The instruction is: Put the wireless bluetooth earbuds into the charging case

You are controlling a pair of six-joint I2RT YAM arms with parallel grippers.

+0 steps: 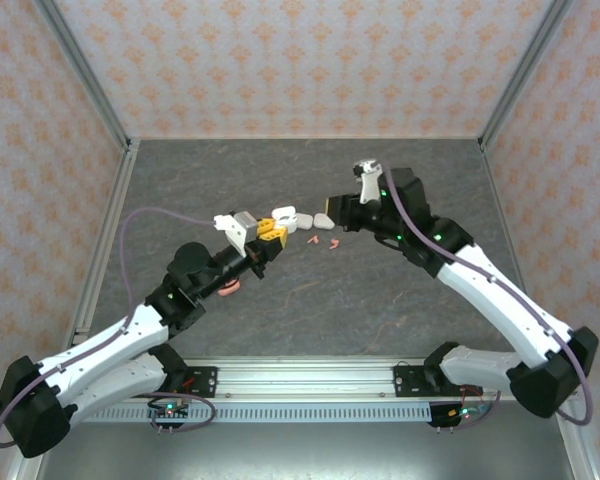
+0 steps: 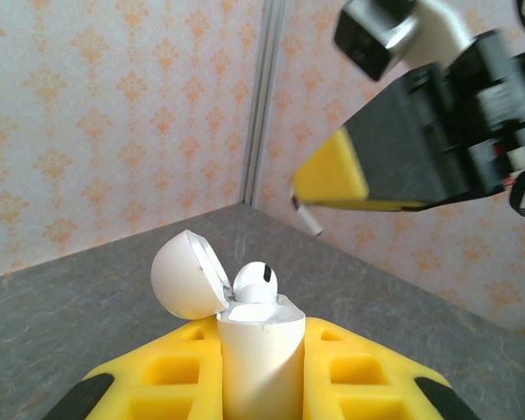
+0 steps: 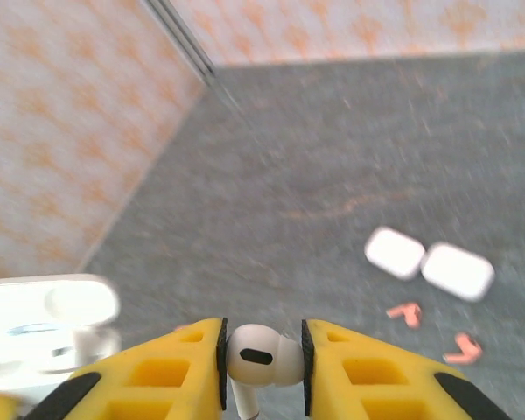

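I read the left gripper [image 1: 271,231] as clamped on an open charging case [image 2: 261,350], which it holds upright with the lid [image 2: 185,276] hinged back. One white earbud [image 2: 255,283] sits in the case. The right gripper [image 3: 262,372] is narrowed on a second white earbud [image 3: 255,352], stem down, near the case but apart from it. Two salmon-pink earbuds [image 3: 406,312] lie on the table [image 3: 332,157] just beside two closed white cases [image 3: 394,252]
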